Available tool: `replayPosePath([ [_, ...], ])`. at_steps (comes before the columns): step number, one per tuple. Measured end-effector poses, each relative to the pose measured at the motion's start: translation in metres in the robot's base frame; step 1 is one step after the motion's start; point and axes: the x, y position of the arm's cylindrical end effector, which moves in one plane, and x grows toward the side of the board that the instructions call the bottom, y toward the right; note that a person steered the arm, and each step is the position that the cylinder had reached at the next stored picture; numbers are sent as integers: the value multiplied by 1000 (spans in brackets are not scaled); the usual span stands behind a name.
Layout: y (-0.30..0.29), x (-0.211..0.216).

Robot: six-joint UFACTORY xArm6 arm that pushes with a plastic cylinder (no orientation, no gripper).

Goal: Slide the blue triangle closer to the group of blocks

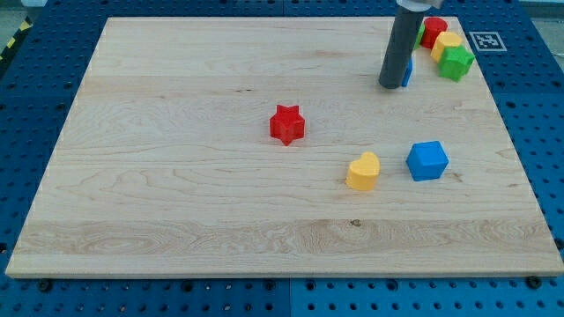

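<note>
The wooden board (176,132) is lying on a blue pegboard table (35,88), and its left half is carrying nothing that shows. Moving rightward, a red star-shaped block (286,124) is sitting alone near the board's middle, well apart from everything else. Further right and nearer, a yellow heart-shaped block (363,171) is resting just beside a blue cube-like block (427,160), the 2 close together but not touching. Toward the far right, the dark rod (398,48) is coming down from the view's top, and my tip (390,86) is meeting the board just to the left of a blue block (408,70), which is showing only as a thin sliver behind the rod (its shape cannot be made out here, so whether it is the triangle is unclear). The tip is looking to be touching or almost touching that blue sliver, though the contact itself is hidden. The rod is a plain pusher, so it is holding nothing and has no width to set. Right of it, at the far right corner, 4 blocks are clustering together: a red block (433,31), a yellow block (445,45) and 2 green blocks (456,62), one partly hidden behind the rod, each touching its neighbour. A white marker tag (486,40) is sitting beyond them at the board's edge.
</note>
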Motion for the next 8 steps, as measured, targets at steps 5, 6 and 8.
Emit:
replayPosePath([
  [5,7,-80],
  [6,6,-56],
  [8,6,15],
])
